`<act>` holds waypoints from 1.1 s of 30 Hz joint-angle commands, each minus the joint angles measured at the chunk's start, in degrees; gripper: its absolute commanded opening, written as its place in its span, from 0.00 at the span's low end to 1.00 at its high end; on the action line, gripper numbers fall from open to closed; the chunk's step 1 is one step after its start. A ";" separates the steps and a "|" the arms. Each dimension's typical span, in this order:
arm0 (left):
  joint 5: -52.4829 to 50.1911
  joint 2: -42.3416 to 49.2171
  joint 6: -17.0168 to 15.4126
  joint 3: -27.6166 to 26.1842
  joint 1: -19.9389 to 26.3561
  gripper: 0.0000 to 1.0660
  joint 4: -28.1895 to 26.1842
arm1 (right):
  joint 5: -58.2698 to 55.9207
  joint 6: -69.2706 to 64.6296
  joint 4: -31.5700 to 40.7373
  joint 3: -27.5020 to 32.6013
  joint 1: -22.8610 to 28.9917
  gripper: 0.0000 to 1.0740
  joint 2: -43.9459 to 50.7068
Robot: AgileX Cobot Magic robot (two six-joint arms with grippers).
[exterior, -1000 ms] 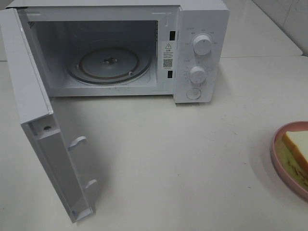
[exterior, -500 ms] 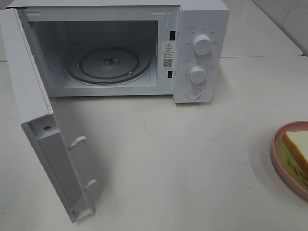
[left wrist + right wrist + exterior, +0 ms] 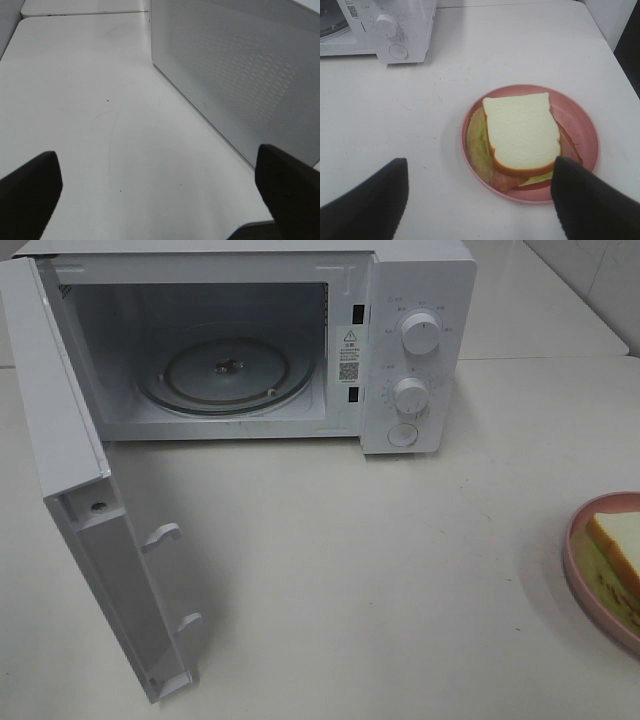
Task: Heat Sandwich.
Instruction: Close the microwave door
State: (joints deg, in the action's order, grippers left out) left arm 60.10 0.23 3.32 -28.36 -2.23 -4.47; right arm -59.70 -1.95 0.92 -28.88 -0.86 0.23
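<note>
The sandwich (image 3: 520, 132), white bread over greenish and orange filling, lies on a round pink plate (image 3: 580, 120) on the white table. In the high view the sandwich (image 3: 620, 545) and plate (image 3: 575, 570) are cut off by the right edge. My right gripper (image 3: 480, 200) hovers open just short of the plate, one dark finger (image 3: 590, 200) overlapping the plate's rim in the picture, nothing between the fingers. My left gripper (image 3: 159, 200) is open wide over bare table beside the microwave door's outer face (image 3: 240, 75). Neither gripper shows in the high view.
The white microwave (image 3: 420, 300) stands at the back with its door (image 3: 70, 450) swung out toward the front left. Its glass turntable (image 3: 225, 375) is bare. Two knobs and a button sit on its right panel (image 3: 412, 395).
</note>
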 commanded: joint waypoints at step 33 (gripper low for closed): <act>-0.74 1.03 -0.06 0.17 0.17 0.92 -0.69 | 0.17 0.34 0.00 0.06 -0.40 0.71 1.55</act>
State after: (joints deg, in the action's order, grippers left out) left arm 60.10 0.23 3.32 -28.36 -2.23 -4.58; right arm -59.70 -1.95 0.92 -28.88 -0.86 0.23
